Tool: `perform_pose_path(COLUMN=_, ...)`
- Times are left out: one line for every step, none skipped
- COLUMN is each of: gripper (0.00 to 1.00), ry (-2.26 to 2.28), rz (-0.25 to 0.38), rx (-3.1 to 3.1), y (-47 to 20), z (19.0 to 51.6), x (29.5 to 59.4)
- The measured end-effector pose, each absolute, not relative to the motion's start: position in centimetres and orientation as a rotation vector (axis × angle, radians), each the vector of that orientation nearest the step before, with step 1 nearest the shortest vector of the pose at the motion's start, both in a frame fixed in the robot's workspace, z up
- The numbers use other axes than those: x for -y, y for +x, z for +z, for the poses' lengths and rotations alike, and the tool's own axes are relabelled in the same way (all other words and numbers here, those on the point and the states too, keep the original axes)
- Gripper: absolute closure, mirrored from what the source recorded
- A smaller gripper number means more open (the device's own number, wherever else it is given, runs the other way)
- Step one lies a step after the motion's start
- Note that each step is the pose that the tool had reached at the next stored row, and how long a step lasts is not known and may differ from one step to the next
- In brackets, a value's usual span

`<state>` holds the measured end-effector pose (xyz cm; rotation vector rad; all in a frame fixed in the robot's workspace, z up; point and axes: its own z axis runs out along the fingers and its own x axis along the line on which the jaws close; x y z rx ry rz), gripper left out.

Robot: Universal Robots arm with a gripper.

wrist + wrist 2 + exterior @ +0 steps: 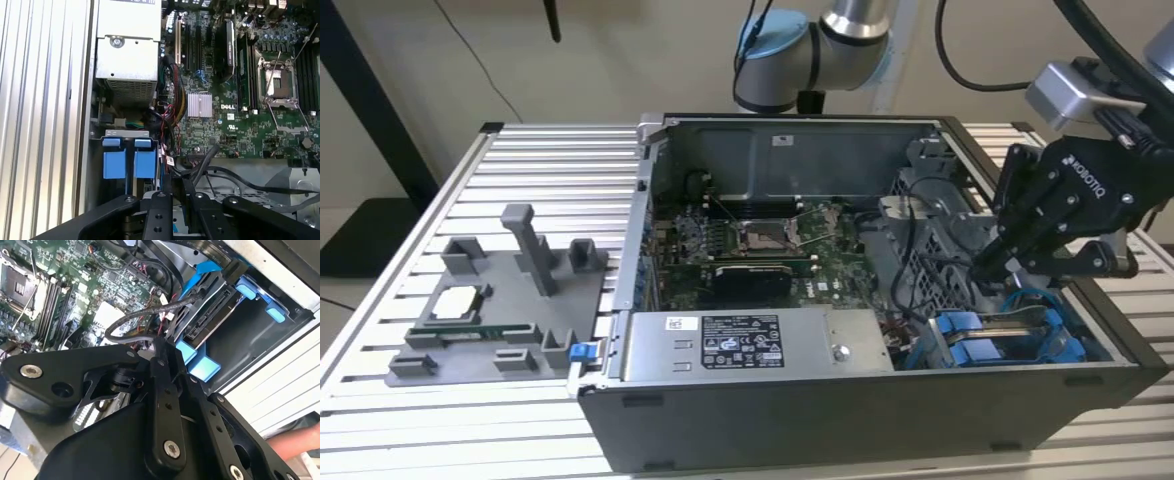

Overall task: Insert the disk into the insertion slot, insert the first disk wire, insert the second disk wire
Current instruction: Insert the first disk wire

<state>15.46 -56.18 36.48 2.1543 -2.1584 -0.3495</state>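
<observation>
Surface (pixel 400 420): carrying grey fixture (pixel 494 320) and open case (pixel 854 420).
Tool (pixel 983 268): hovering above the bay, fingers pressing together, pinching black wire (pixel 150 310).
Disk (pixel 212 312): sitting inside insertion slot (pixel 245 340), at the exterior view's right.

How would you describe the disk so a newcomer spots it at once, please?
Start at the open computer case. In its near corner on the exterior view's right, beside the grey labelled box, sits the disk, alone in being framed in bright blue.
</observation>
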Motion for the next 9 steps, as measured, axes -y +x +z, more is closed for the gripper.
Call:
perform_pose_path(gripper=1.00, ry=2.153, rz=-0.351, rx=2.158, y=15.48, z=36.40, x=56.21)
perform_pose_path(gripper=1.00, ry=2.153, rz=-0.352, rx=2.157, y=15.47, z=36.38, x=56.22)
perform_pose_path(gripper=1.00, ry=2.153, rz=-0.352, rx=2.157, y=15.47, z=36.38, x=56.22)
perform_pose_path(gripper=1.00, ry=2.153, rz=-0.352, rx=2.157, y=15.48, z=36.38, x=56.22)
perform_pose_path(gripper=1.00, ry=2.153, rz=-0.352, rx=2.157, y=15.48, z=36.37, x=56.22)
perform_pose_path(gripper=1.00, ry=2.153, rz=-0.352, rx=2.157, y=15.48, z=36.38, x=56.23)
perform_pose_path(gripper=1.00, ry=2.153, rz=-0.352, rx=2.157, y=15.48, z=36.38, x=56.23)
perform_pose_path(gripper=1.00, ry=2.153, rz=-0.352, rx=2.157, y=15.48, z=36.37, x=56.23)
perform_pose_path(gripper=1.00, ry=2.153, rz=-0.352, rx=2.157, y=15.48, z=36.35, x=56.23)
